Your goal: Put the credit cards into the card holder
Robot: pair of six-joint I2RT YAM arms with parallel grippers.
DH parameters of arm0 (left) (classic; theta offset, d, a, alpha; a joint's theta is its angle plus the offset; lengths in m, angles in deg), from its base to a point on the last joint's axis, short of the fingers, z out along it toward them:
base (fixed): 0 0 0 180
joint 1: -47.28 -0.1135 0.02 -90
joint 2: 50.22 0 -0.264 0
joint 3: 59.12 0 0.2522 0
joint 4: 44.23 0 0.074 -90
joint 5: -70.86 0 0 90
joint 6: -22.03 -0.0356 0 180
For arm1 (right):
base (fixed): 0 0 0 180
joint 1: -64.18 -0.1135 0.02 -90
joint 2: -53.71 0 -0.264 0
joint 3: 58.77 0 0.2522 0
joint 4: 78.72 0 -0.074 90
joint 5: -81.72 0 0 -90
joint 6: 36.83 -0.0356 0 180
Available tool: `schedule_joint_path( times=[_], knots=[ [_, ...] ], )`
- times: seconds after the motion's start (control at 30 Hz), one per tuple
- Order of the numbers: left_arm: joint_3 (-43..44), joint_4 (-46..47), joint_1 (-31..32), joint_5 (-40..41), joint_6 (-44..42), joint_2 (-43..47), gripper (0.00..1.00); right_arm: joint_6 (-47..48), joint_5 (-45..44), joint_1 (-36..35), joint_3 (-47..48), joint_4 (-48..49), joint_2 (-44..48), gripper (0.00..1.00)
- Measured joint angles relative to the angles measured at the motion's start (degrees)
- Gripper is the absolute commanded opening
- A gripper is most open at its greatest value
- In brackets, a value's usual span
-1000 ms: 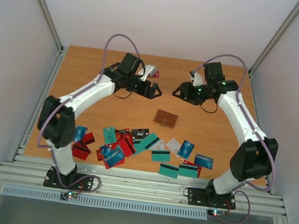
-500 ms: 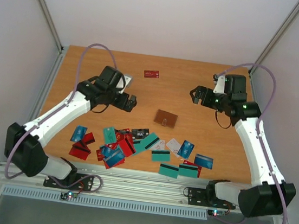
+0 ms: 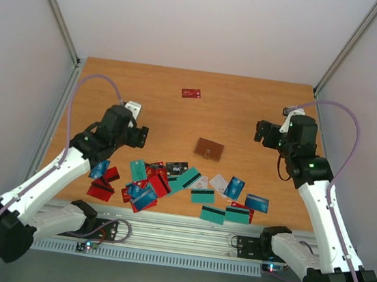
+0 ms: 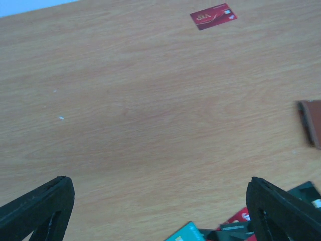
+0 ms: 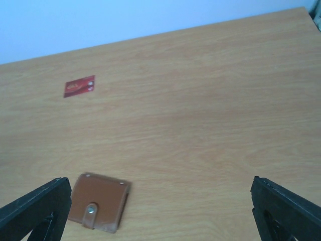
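**A:** What is found changed over the last second?

**B:** Both arms are now drawn back from the far middle of the tabletop [image 3: 269, 99], where they are no longer met. A single red card [image 3: 191, 93], apparently released there, is left lying flat and alone.

**A:** What is meant by that for the task?

**B:** Little is gained, it is judged. The card holder [image 3: 209, 149] is seen folded shut near the middle of the tabletop, and no card is seen in it. The red card is placed at eleven o'clock from it, well apart. The other credit cards [image 3: 170, 180] are scattered along the six o'clock edge.

**A:** How are the arms posed?

**B:** The left arm is folded low. The left gripper [image 3: 136, 135] is held at nine o'clock from the card holder, just beyond the scattered cards, its fingers spread wide with nothing between them. The right gripper [image 3: 265, 133] is held between two and three o'clock from the card holder, likewise spread wide and empty. In its wrist view the card holder is seen at lower left.
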Motion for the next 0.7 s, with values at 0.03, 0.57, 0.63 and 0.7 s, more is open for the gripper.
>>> schedule_joint_path(
  times=[0.03, 0.57, 0.63, 0.7],
  knots=[
    [-2.6, 2.5, -0.1, 0.8, -0.9, 1.6, 0.99, 0.0, -1.0, 0.1, -0.1, -0.2, -0.3, 0.99],
    [-21.2, 24.5, -16.0, -1.5, -5.7, 1.7, 0.99, 2.2, -3.8, 5.5, -22.2, 11.8, -0.3, 0.99],
    [-23.7, 27.6, -18.8, -2.9, -5.6, 0.2, 0.99, 2.7, -4.9, 5.6, -25.1, 15.5, 0.0, 0.99],
    [-25.9, 31.1, -21.2, -3.9, -5.3, -2.3, 0.99, 3.2, -6.0, 5.6, -28.2, 18.5, 0.4, 0.99]
  ],
)
